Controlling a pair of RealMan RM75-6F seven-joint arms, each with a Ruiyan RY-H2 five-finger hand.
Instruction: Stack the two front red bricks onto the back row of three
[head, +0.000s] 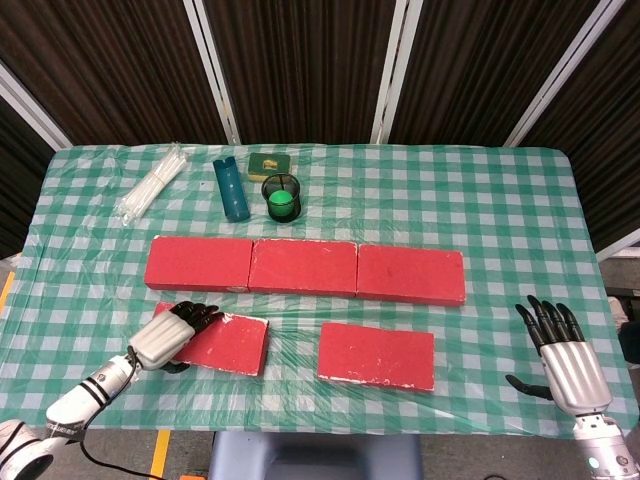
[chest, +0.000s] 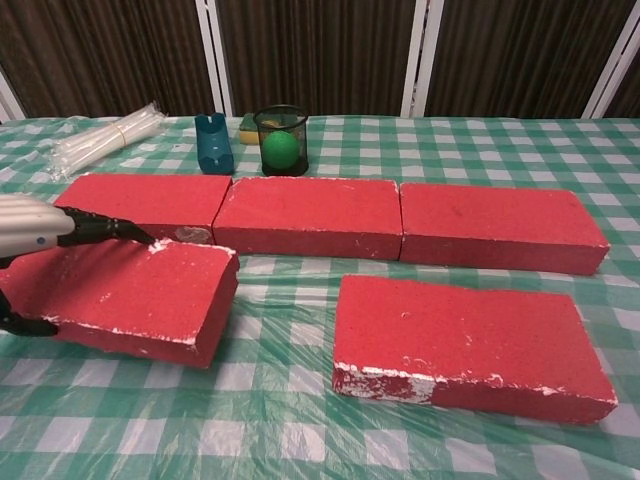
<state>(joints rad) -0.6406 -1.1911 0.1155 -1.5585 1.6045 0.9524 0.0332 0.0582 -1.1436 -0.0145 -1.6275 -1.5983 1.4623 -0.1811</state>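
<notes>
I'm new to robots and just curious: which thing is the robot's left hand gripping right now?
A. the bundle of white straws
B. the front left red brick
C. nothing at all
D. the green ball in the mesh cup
B: the left hand has its fingers over the top of the front left red brick and its thumb below the brick's near edge.

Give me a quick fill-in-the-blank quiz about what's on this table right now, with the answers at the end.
1. The left hand grips the front-left brick, while the right hand holds ____.
2. The back row is made of ____ red bricks.
3. The mesh cup holds a ____ ball.
4. The front-right brick lies flat on the ____.

Answers: nothing; three; green; tablecloth
</notes>
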